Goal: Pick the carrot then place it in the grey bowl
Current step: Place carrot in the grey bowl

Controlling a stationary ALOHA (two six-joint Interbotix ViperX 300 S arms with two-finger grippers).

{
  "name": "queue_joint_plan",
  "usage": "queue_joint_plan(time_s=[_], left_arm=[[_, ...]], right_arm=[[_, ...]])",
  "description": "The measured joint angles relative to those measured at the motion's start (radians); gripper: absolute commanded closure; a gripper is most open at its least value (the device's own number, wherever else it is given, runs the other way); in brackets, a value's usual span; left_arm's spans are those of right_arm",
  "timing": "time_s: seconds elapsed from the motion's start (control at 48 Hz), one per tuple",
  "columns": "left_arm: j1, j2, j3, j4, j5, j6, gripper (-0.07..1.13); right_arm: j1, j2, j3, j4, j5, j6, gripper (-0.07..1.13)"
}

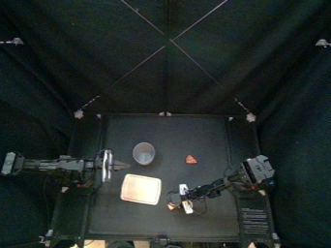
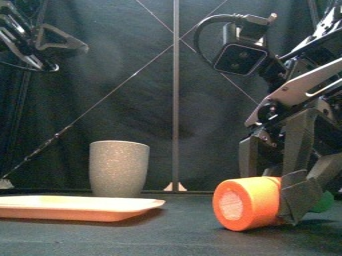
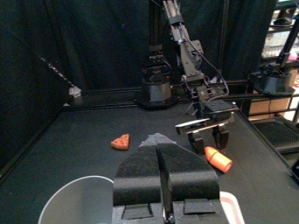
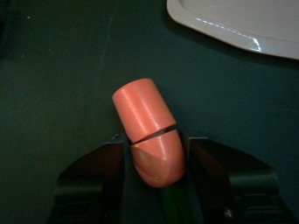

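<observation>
The orange carrot (image 4: 149, 122) lies near the table's front, just right of the pink tray (image 1: 139, 189), with its green end between my right gripper's jaws. My right gripper (image 4: 158, 150) is shut on the carrot (image 2: 249, 203), one jaw against each side; in the top view the gripper (image 1: 187, 200) sits at the tray's right corner. The grey speckled cup (image 2: 119, 167) stands upright behind the tray (image 2: 78, 207), well left of the carrot. My left gripper (image 3: 163, 171) is shut on nothing and hovers at the left near the cup (image 1: 143, 152).
A small orange toy slice (image 1: 193, 159) lies right of the cup, toward the table's middle. The tray (image 4: 239, 24) is a short way beyond the carrot's blunt end.
</observation>
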Motion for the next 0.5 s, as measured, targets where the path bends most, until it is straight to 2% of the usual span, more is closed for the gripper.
queue_joint_plan(time_s=[0.146,0.229,0.354,0.5], left_arm=[[0.0,0.002,0.0,0.0,0.0,0.0,1.09],[0.0,0.0,0.0,0.0,-0.002,0.0,1.09],[0.0,0.002,0.0,0.0,0.0,-0.002,1.09],[0.0,0.002,-0.002,0.0,0.0,-0.002,1.09]], right_arm=[[-0.005,0.0,-0.003,-0.008,0.0,-0.003,0.71],[-0.018,0.0,-0.009,-0.023,0.003,-0.005,0.8],[-0.046,-0.011,-0.035,-0.081,0.025,-0.002,0.82],[-0.118,-0.064,-0.089,-0.156,0.081,-0.003,0.82]])
